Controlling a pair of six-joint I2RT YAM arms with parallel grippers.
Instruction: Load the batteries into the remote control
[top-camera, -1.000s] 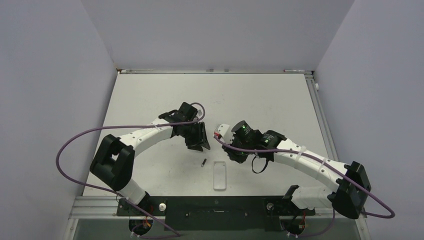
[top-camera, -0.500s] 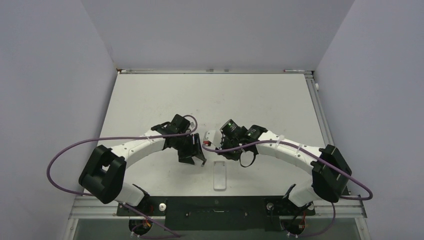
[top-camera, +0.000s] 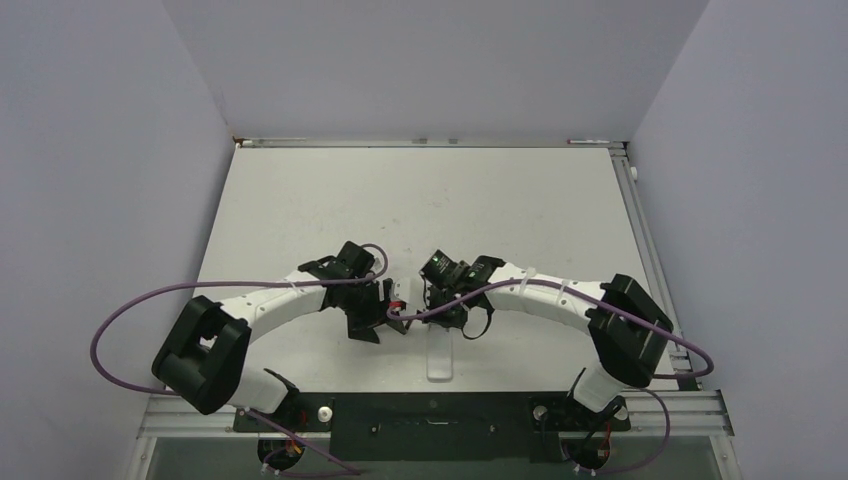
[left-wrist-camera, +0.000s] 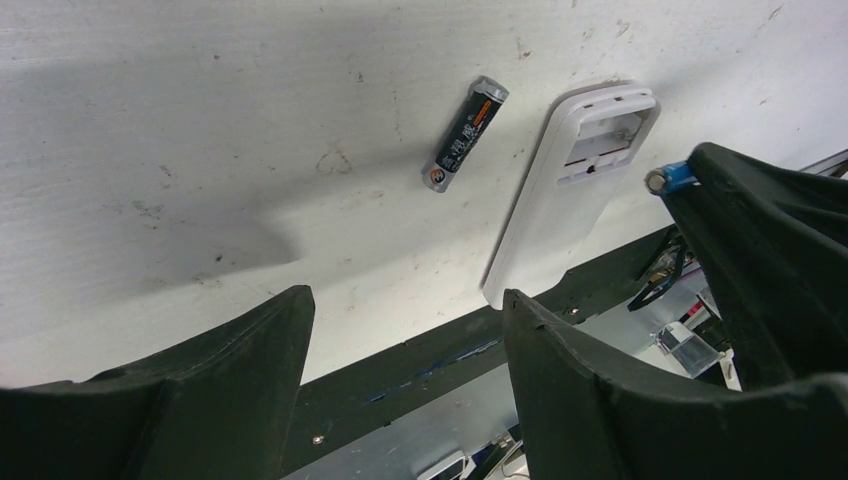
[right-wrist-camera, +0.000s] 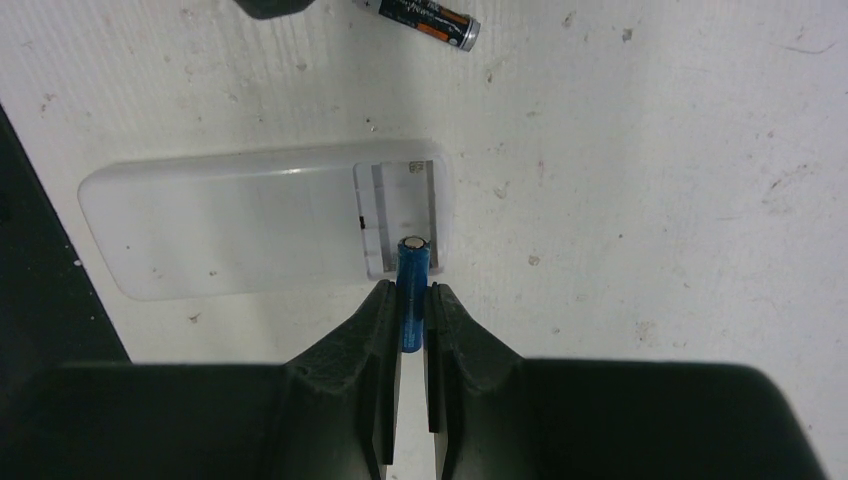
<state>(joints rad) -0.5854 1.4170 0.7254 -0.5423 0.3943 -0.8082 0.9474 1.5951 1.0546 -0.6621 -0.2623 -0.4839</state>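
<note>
On the table (left-wrist-camera: 200, 150) near its front edge, the remote control (right-wrist-camera: 250, 225) lay back-up, its battery bay uncovered. The right gripper (right-wrist-camera: 412, 293) pinched the blue battery (right-wrist-camera: 413, 262) at that bay. The dark battery (left-wrist-camera: 463, 135) lay just beside the remote; the left gripper (left-wrist-camera: 405, 298) hung wide, empty.

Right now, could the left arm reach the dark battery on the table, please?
Probably yes: the left gripper stands open and the dark battery lies uncovered just ahead, beside the remote control.
</note>
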